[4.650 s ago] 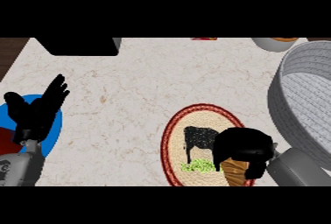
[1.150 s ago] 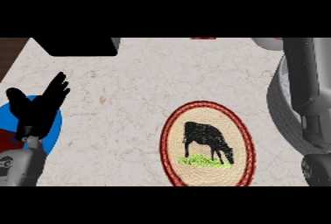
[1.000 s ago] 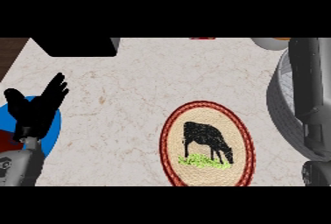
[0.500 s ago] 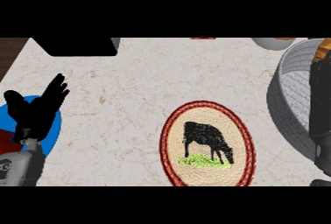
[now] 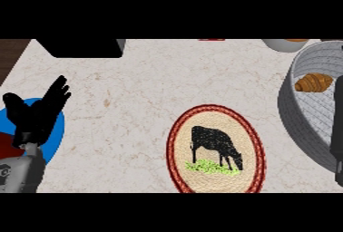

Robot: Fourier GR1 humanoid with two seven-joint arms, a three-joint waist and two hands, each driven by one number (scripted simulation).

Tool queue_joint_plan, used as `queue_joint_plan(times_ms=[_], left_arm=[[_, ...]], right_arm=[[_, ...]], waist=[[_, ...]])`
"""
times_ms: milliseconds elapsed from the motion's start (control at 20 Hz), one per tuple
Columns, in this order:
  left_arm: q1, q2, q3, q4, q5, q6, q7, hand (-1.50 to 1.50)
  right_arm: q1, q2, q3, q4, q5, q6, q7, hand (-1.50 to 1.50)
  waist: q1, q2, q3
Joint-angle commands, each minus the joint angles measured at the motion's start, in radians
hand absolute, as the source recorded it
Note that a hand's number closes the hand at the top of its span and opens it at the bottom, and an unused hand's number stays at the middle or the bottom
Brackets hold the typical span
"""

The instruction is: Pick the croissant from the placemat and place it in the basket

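The brown croissant (image 5: 313,82) lies inside the grey woven basket (image 5: 301,122) at the right edge, near its far wall. The oval placemat (image 5: 216,149), red-rimmed with a black cow on it, sits at centre right with nothing on it. My left hand (image 5: 36,115) rests open at the left edge, fingers pointing up, far from both. Only a black sliver of my right hand (image 5: 337,136) shows at the right edge, over the basket's near side and clear of the croissant.
A blue plate (image 5: 57,124) lies under my left hand, with a dark red patch (image 5: 9,147) beside it. A black box (image 5: 84,47) stands at the back left. A pale bowl (image 5: 286,44) sits at the back right, beyond the basket.
My right arm has drawn back off the right edge, uncovering the basket. The croissant, lifted from the placemat earlier, now lies in the basket. My left hand has not moved.
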Motion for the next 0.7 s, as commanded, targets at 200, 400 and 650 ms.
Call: queue_joint_plan(times_ms=[200, 400, 650], left_arm=[[-0.032, 0.037, 0.029, 0.021, 0.003, -0.012, 0.015, 0.00], [0.018, -0.019, 0.008, 0.017, -0.011, 0.018, -0.023, 0.00], [0.050, 0.004, 0.028, 0.003, 0.005, -0.007, -0.027, 0.00]], right_arm=[[0.030, 0.007, -0.052, -0.193, -0.004, -0.166, 0.078, -1.50], [0.080, 0.037, -0.105, -0.409, -0.023, -0.171, 0.077, -1.50], [0.306, 0.200, -0.111, -0.791, -0.120, -0.065, 0.052, -1.50]], waist=[[-0.008, -0.004, 0.000], [-0.028, -0.011, -0.001], [-0.046, -0.019, -0.001]])
